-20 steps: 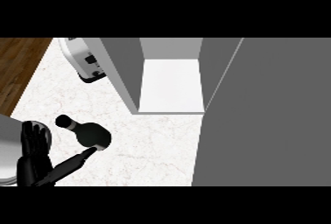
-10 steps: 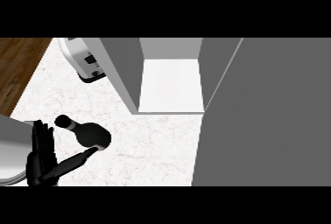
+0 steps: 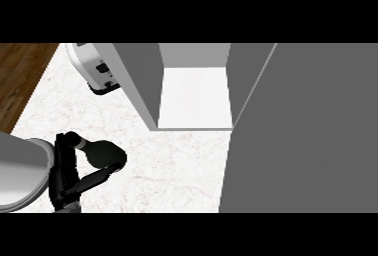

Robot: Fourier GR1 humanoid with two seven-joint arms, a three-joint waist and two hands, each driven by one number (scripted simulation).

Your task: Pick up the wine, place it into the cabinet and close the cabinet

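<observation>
Standing open at the counter's far side, cabinet with bare white floor; toaster beside it. Near the left edge, dark wine, no readable label, not yet grasped, between open fingers and thumb of left hand.

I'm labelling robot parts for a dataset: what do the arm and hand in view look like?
Only one arm shows, at the left: a smooth, rounded light grey forearm entering from the lower left edge. Its left hand is matte black, with long, slim segmented fingers and a thumb. No cables, markings or sleeves are visible. The right hand is out of view.
</observation>
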